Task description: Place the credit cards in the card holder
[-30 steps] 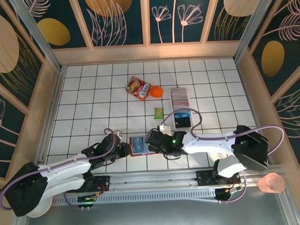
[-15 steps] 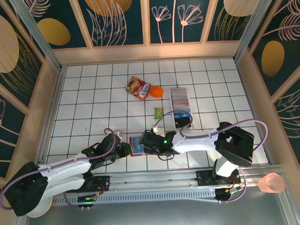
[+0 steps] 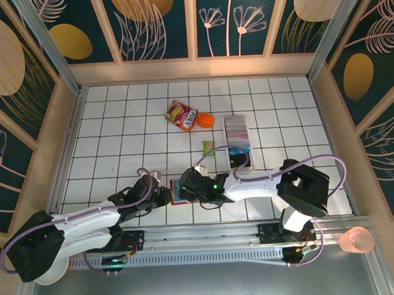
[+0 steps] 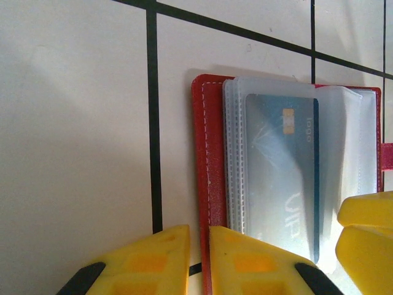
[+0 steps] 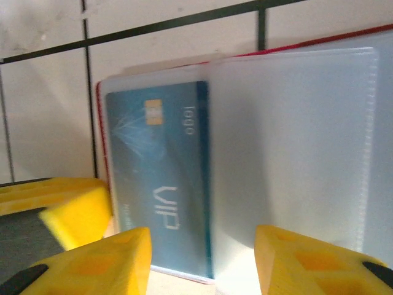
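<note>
Overhead, floral walls (image 3: pixel 160 26) ring the gridded table (image 3: pixel 118 124) bearing the card holder (image 4: pixel 206 160).

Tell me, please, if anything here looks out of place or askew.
Nothing looks damaged or spilled. A red-and-yellow snack packet, an orange object and a small green packet lie beyond the card holder, unrelated to cards; the snack packet sits askew to the grid. The blue card sits straight in its clear sleeve.

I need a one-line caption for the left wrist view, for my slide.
Left gripper closes on the red edge of the open card holder; a blue VIP card sits in a clear sleeve.
</note>
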Controlling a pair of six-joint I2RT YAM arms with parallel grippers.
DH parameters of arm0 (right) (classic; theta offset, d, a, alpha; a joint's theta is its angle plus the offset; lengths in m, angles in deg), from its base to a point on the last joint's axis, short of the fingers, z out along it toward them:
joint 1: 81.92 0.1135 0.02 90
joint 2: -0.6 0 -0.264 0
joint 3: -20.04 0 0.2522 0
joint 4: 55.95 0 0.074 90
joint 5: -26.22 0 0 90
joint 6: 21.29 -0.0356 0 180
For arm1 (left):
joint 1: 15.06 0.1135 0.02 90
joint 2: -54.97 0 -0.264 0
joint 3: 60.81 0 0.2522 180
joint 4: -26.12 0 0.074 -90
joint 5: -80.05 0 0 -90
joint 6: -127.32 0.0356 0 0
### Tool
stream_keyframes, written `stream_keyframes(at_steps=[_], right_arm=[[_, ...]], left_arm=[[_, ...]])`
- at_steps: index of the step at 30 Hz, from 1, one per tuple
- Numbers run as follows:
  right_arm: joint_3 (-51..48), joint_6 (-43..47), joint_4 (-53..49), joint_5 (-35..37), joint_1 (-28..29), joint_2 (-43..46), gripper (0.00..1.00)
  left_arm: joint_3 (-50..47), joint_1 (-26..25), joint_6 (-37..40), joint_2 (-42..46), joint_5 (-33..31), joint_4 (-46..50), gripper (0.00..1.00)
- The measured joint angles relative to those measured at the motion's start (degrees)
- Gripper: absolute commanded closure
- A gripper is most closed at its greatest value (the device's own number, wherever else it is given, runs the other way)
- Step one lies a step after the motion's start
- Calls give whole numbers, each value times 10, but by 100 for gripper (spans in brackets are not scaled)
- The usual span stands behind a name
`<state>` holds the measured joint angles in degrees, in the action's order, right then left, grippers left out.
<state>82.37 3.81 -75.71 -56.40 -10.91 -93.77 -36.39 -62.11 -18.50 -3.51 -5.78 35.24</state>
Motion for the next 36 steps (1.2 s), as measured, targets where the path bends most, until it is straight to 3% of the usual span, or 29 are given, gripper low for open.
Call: stream_keyframes(at_steps=[10, 23, 29, 36], right_arm=[[0, 0, 56, -15, 0, -18, 53], [4, -2, 136, -30, 0, -32, 53], [35, 4, 83, 11, 9, -28, 52], [19, -24, -17, 68, 15, 44, 51]], left_arm=[[-11, 0, -9, 1, -3, -19, 93], [-25, 0, -15, -1, -1, -51, 95], [-26, 0, -15, -1, -2, -54, 94], [-26, 0, -15, -2, -2, -55, 94]])
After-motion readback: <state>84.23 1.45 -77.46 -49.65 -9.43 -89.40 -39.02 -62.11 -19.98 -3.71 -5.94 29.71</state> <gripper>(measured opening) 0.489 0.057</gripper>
